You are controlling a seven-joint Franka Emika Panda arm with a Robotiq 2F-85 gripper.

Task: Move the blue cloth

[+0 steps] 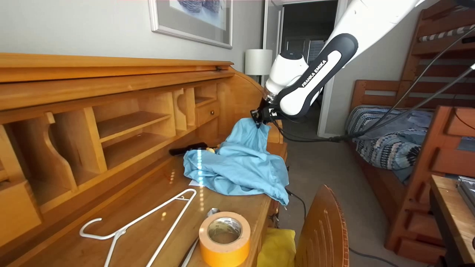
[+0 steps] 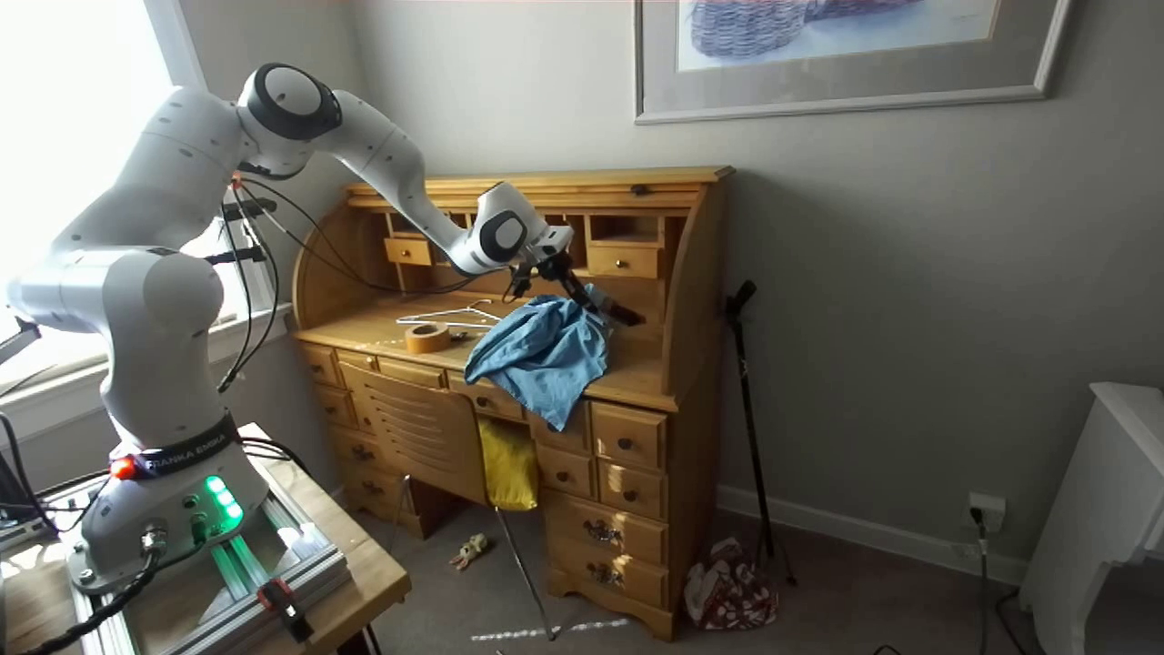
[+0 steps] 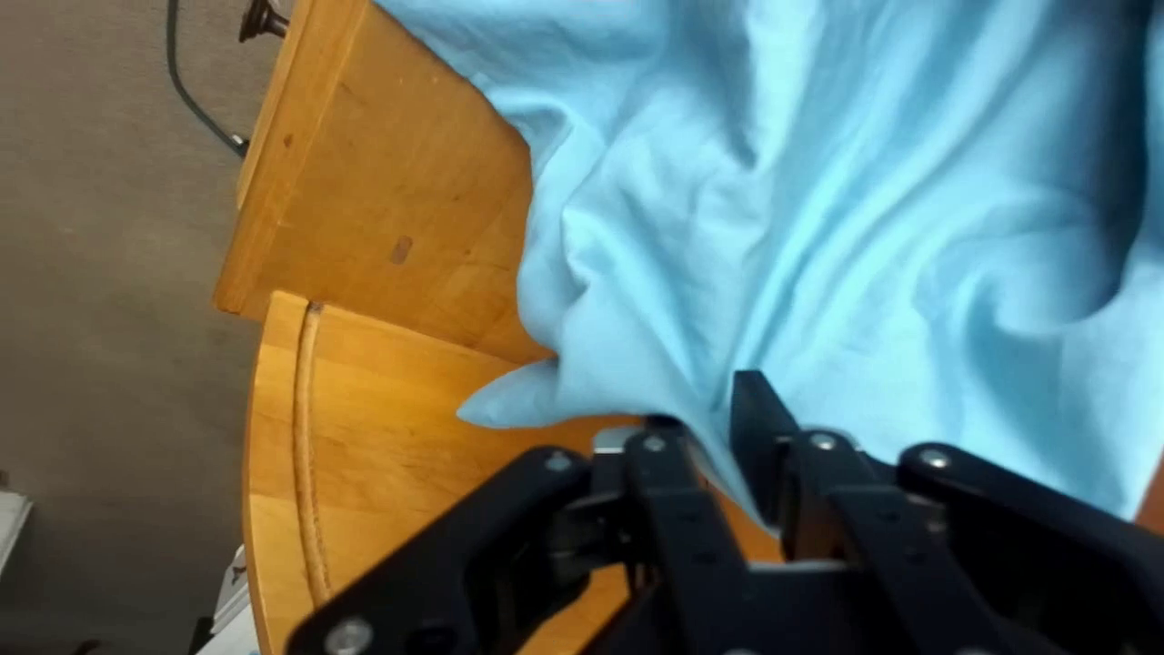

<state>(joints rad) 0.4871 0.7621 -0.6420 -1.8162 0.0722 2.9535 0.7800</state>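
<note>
The light blue cloth (image 1: pixel 237 168) lies wrinkled on the wooden desk, with one part pulled up into a peak at my gripper (image 1: pixel 258 122). Its lower edge hangs over the desk's front edge in both exterior views, and the cloth (image 2: pixel 541 350) drapes down in front of the drawers. My gripper (image 2: pixel 589 302) is above the desk's end near the side panel. In the wrist view a fold of the cloth (image 3: pixel 818 227) runs between the fingers of my gripper (image 3: pixel 714 428), which are close together on it. The cloth covers part of one fingertip.
A yellow-orange tape roll (image 1: pixel 225 252) and a white hanger (image 1: pixel 120 232) lie on the desk (image 2: pixel 637 373). A dark object (image 1: pixel 187 148) lies behind the cloth. Cubbyholes (image 1: pixel 130 122) line the back. A wooden chair (image 2: pixel 418 428) and a yellow item (image 2: pixel 509 464) stand at the front.
</note>
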